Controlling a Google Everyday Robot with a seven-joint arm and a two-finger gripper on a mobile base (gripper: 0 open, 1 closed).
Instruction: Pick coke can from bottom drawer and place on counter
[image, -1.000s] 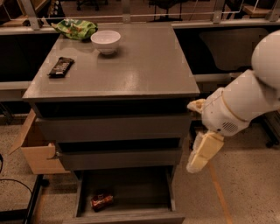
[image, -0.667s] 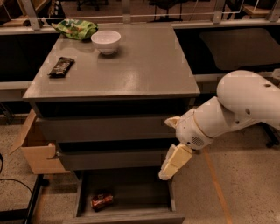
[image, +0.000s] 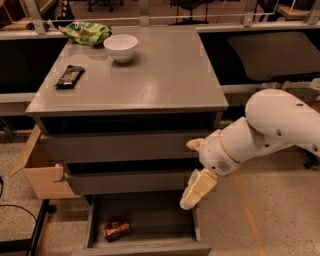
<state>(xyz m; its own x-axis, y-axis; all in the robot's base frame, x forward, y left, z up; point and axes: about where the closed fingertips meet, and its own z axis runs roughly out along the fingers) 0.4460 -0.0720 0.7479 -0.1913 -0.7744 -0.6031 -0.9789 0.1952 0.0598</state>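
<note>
Office-like lab: speckled floor (image: 280, 225), cardboard box (image: 42, 172); gripper (image: 188, 174) over bottom drawer's (image: 150, 216) right edge.

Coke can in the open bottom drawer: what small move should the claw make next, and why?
Probably shift the claw down and leftward in view, toward the coke can. The can lies front left in the bottom drawer, while the claw hangs over the drawer's right edge, apart from it.

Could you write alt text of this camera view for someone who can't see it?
A white robot arm's end effector hangs beside the open bottom drawer of a grey cabinet, above and right of a red coke can lying inside. On the counter sit a white bowl, a green chip bag and a candy bar.
</note>
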